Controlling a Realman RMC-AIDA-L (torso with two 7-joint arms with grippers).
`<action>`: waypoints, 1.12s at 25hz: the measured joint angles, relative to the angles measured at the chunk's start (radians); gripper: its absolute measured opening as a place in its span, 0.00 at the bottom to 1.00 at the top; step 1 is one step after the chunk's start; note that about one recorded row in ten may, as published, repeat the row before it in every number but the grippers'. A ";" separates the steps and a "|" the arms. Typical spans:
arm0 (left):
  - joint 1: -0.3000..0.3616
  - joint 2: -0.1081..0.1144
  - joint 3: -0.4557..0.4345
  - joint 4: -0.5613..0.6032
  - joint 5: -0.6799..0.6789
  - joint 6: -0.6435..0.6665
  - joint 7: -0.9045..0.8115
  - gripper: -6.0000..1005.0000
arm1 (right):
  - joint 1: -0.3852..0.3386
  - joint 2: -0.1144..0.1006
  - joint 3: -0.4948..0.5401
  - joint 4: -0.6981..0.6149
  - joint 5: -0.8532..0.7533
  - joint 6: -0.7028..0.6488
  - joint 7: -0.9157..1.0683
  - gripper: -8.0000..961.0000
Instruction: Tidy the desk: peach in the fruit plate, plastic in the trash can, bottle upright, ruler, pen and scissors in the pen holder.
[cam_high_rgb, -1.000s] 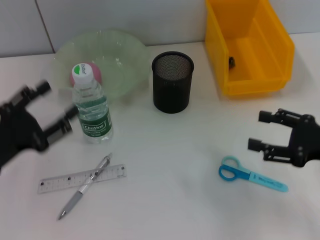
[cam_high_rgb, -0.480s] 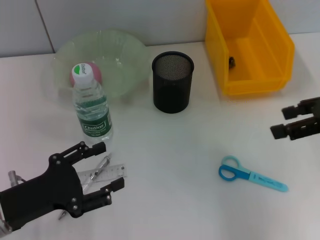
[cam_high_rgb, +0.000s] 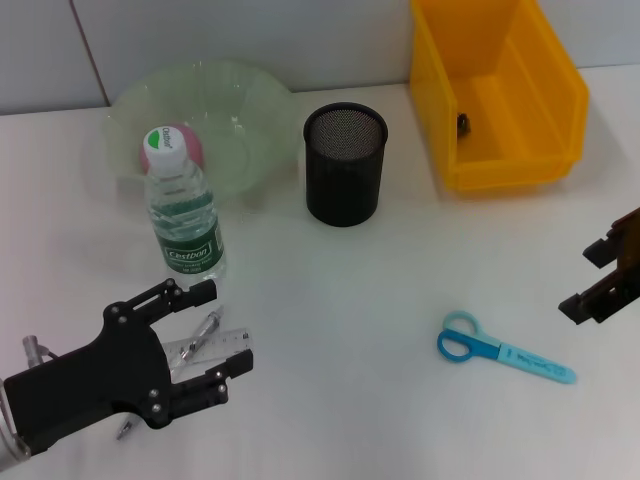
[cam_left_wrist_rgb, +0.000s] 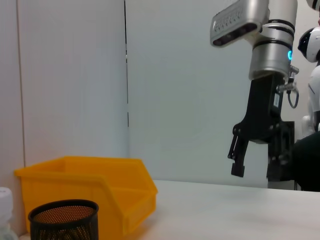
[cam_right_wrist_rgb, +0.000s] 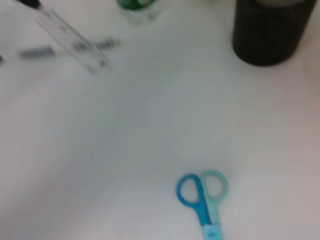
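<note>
Nearest the robot: black left gripper (cam_high_rgb: 205, 337) over the white desk (cam_high_rgb: 350, 300), fingers spread apart, nothing held, well above the clear plastic ruler (cam_high_rgb: 222, 342) and the silver pen (cam_high_rgb: 200, 335) lying across it; most of both hidden under the gripper body. To the right, at about the same depth: blue and teal plastic scissors (cam_high_rgb: 505, 352) flat on the desk, handles toward the centre, well apart from either gripper. Black right gripper (cam_high_rgb: 602, 279) at the right edge of the head view, partly out of shot, fingers parted, empty; same gripper seen from the left wrist camera (cam_left_wrist_rgb: 257, 157) hanging above the desk surface. Further back on the left: clear plastic water bottle with green label and white cap (cam_high_rgb: 185, 218) standing upright, just beyond the left gripper's fingertips. Behind it: pale green translucent fruit plate (cam_high_rgb: 255, 110) holding the pink peach (cam_high_rgb: 170, 147), bottle cap overlapping the peach in view. Centre: black mesh cylindrical pen holder (cam_high_rgb: 344, 165), upright. Far right: yellow plastic bin serving as trash can (cam_high_rgb: 510, 95), small dark item inside, can't tell what.
</note>
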 joint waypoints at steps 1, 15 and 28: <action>0.000 0.000 0.000 0.000 0.000 0.000 0.000 0.80 | 0.000 0.000 0.000 0.000 0.000 0.000 0.000 0.82; -0.018 0.000 -0.006 -0.010 0.000 -0.008 0.012 0.80 | 0.005 0.036 -0.162 0.043 -0.096 0.116 0.086 0.82; -0.026 0.000 -0.009 -0.026 -0.002 -0.013 0.040 0.80 | -0.009 0.041 -0.341 0.119 -0.146 0.213 0.098 0.81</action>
